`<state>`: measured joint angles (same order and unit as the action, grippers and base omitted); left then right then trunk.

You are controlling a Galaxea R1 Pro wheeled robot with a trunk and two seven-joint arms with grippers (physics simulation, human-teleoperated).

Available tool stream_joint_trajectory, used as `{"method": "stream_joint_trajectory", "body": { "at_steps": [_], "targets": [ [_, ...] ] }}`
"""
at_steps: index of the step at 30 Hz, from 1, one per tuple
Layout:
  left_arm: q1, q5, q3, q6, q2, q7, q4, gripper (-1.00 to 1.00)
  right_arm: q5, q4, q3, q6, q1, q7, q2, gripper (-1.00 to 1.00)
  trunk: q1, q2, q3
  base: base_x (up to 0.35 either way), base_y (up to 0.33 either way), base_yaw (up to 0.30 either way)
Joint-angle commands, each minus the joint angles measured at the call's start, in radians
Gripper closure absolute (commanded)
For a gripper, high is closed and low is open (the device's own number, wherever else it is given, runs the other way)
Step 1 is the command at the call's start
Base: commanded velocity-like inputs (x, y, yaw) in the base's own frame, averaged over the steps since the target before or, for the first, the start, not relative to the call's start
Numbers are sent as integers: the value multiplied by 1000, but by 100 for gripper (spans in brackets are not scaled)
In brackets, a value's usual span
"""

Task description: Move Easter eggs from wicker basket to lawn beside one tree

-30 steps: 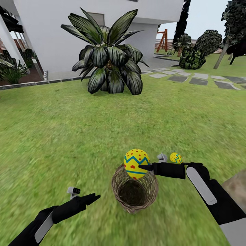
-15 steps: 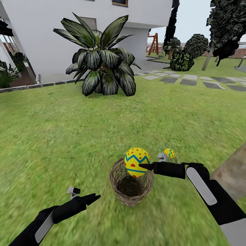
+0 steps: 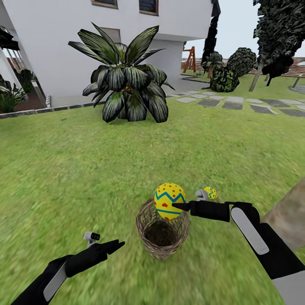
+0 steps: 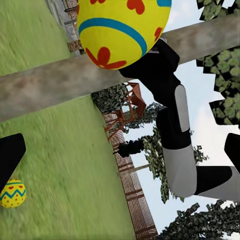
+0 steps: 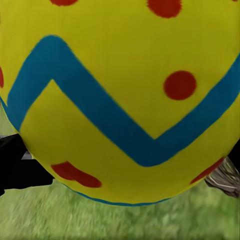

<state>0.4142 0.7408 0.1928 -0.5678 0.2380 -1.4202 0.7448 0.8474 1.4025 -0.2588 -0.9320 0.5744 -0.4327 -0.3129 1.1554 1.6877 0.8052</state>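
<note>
My right gripper (image 3: pixel 174 206) is shut on a yellow Easter egg (image 3: pixel 169 201) with blue zigzags and red dots, holding it just above the far rim of the wicker basket (image 3: pixel 162 235). The same egg looms close in the right wrist view (image 5: pixel 120 100) and appears in the left wrist view (image 4: pixel 122 30). The basket's dark hollow shows no egg. A second egg (image 3: pixel 210 192) lies on the lawn (image 3: pixel 84 169) just beyond my right wrist, near a grey-beige tree trunk (image 3: pixel 288 216). My left gripper (image 3: pixel 115 245) hovers open over grass, left of the basket, holding nothing.
A large spiky palm-like plant (image 3: pixel 127 84) stands ahead before the white house (image 3: pixel 63 38). Grey stepping stones (image 3: pixel 233 103) run to the right toward dark shrubs (image 3: pixel 231 72) and a wooden playset (image 3: pixel 190 59). Open grass lies to the left and ahead.
The whole view has shifted slightly, bringing more of the tree trunk in at the right edge. Both arms keep their pose, and the egg stays held over the basket.
</note>
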Motion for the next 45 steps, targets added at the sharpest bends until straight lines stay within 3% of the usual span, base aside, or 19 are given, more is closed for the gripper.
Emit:
{"method": "stream_joint_trajectory", "body": {
  "at_steps": [1,9,13,30,35,38,40,42,45],
  "targets": [
    [1,8,5,-11,1,-1,0,-100,-4,0,0,-2,1,-8,0,100,0,0,-1,0,0,0],
    [1,5,8,-11,-19,0,-2,-100,-4,0,0,-2,1,-8,-1,100,0,0,-14,0,0,0],
    [1,5,49,-11,-21,0,-1,-100,-4,0,0,-2,1,-6,0,100,0,0,-20,0,0,0],
    [1,6,50,-11,-22,1,-4,-100,-4,0,0,-2,1,-5,0,100,0,0,-43,0,0,0],
    [0,3,50,-11,-42,5,-5,-100,-4,0,-1,-2,1,-3,0,100,0,0,-51,0,0,47],
    [1,4,69,0,-50,13,-6,-100,-4,0,-1,-2,1,-3,0,100,0,0,-56,0,0,84],
    [0,5,101,39,-77,66,-7,-100,-4,0,0,-2,1,-3,0,100,0,0,-59,0,0,91],
    [0,6,142,58,-102,157,-13,-100,-4,0,0,-2,1,-3,0,100,0,0,-62,0,0,92],
    [1,5,181,94,-123,228,-54,-100,-4,0,0,-2,1,-4,0,100,0,0,-67,0,0,92]
  ]
}}
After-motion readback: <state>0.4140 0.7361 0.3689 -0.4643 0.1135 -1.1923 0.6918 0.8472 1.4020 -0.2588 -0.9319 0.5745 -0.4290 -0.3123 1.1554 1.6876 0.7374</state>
